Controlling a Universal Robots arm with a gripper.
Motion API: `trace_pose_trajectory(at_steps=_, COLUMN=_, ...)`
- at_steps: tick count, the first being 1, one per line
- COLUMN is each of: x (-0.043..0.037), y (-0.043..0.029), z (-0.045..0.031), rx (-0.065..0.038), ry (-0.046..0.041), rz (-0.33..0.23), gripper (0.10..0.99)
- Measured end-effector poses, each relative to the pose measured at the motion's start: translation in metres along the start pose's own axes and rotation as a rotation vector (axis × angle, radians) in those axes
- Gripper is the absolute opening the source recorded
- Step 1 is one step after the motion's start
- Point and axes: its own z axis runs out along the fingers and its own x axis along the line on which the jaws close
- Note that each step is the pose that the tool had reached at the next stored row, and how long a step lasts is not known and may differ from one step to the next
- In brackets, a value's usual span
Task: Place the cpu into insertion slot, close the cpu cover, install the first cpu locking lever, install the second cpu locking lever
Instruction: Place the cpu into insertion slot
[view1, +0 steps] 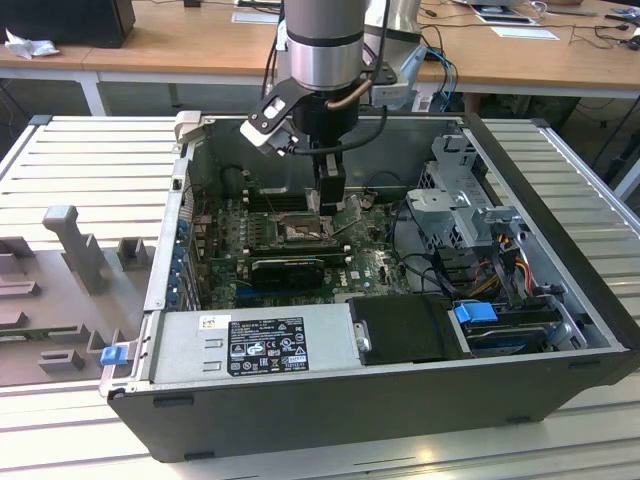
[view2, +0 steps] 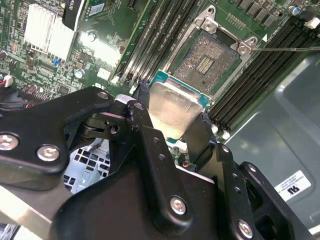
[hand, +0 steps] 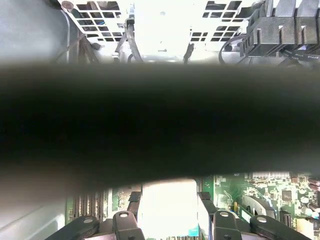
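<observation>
Black gripper (view2: 172, 117), jaws clamped on two opposite edges of the cpu (view2: 176, 105); the silver-beige lid faces the camera in the second wrist view. The chip hangs just short of the insertion slot (view2: 206, 59), close above its near edge and not seated. The slot's dark pin field lies bare and uncovered. Long black memory slots (view2: 260, 65) flank the slot on both sides. Judgement: step one is under way, and the three later steps are not done.

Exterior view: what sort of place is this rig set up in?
Probably a robotics lab or workshop bench: an open computer case lies on a slatted metal table, wooden desks with cables and papers stand behind, and the gripper holds the cpu over the motherboard.
</observation>
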Motion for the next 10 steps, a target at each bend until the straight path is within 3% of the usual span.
trace_pose_trajectory(at_steps=6, x=-0.0001, y=-0.0007, z=0.0068, rx=0.005, ry=0.0022, rz=0.000, gripper=0.529)
trace_pose_trajectory(at_steps=10, x=-0.0003, y=-0.0013, z=0.0130, rx=0.015, ry=0.0023, rz=0.000, gripper=0.529)
